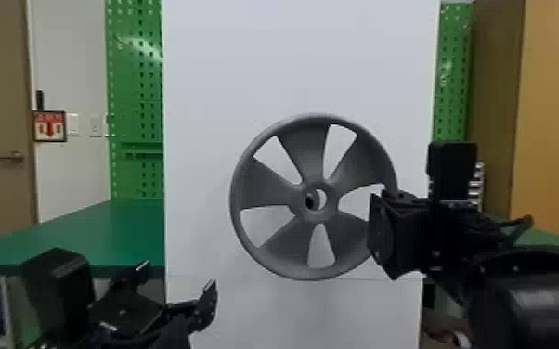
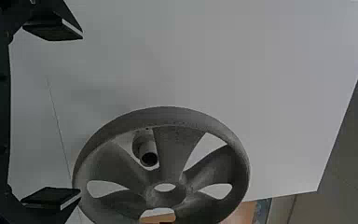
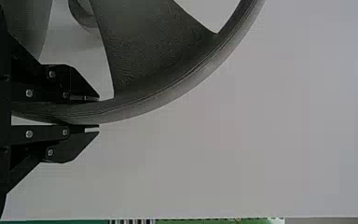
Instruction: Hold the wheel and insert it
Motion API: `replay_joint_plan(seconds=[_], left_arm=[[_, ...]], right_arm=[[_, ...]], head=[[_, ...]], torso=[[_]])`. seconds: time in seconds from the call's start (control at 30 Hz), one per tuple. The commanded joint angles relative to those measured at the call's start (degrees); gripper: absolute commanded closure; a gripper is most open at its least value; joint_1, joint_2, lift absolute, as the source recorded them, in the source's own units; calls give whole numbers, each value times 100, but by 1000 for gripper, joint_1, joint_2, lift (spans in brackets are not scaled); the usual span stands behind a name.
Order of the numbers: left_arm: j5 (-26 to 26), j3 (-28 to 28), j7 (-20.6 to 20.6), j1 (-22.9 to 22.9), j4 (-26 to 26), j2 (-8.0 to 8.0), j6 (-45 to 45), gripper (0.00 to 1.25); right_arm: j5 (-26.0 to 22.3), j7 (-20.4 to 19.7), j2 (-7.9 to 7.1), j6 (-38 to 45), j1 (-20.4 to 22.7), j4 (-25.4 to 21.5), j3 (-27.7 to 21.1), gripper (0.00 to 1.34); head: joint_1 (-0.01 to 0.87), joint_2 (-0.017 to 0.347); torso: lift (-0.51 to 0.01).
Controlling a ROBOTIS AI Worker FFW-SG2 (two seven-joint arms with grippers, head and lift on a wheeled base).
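My right gripper [image 1: 376, 232] is at the right side of the grey five-spoked wheel [image 1: 308, 153]. In the right wrist view, my right gripper [image 3: 98, 112] is shut on the wheel's rim [image 3: 168, 95]. A round peg [image 2: 144, 149] stands out from the white board, seen through a wheel opening; the wheel [image 2: 175, 149] is held apart from it. Through the hub hole, the peg's dark end [image 1: 311, 201] shows left of centre. Low on the left, my left gripper [image 1: 177, 278] is open, away from the wheel; its empty fingers show at the left edge of the left wrist view.
The upright white board [image 1: 246, 83] stands behind the wheel. Green tabletop [image 1: 88, 232] extends at the left, with a green pegboard [image 1: 134, 93] behind it. A wooden panel [image 1: 557, 116] stands at the far right.
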Motion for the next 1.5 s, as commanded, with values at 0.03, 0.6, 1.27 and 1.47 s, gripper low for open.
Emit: replay_joint_plan(seconds=[0.03,0.6,1.27,1.47], left_arm=[[0,0,0,0,0,0,1,101],[9,-18,0,-18,35,0,-8,101],[44,-44,0,-26,53,9,-43,101],[44,-53,0,-35,53,9,-34,101]], right_arm=[[-10,0,0,7,-125,204,14,1064],[-1,0,-18,121,-424,626,67,1062],[78,0,-26,68,-556,951,76,1064],[87,0,-18,-11,-644,1109,76,1062]], head=[[97,15],[97,15],[97,15],[97,15]], torso=[[-442],[-442],[-442],[-442]])
